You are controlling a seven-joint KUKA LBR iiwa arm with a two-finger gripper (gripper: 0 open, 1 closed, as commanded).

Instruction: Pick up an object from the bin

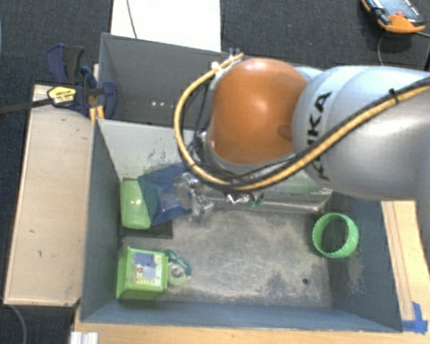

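Several risks here. Gripper (197,200) sits over the right edge of the crumpled blue cloth (160,187), tucked under the orange wrist cover (256,111); can't tell if it's open or closed. Green bar (135,203) touches the cloth's left side. Cloth looks limp, so a pinch may slip off or drag the bar along. Green box (142,273) and green ring (335,235) are well apart from the cloth, so no snag there.

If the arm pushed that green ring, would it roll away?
Probably not: the ring lies flat, hole up, so it would likely slide over the bin floor. It looks hollow and thin-walled, so it is probably light. Tipped on edge, it could well roll.
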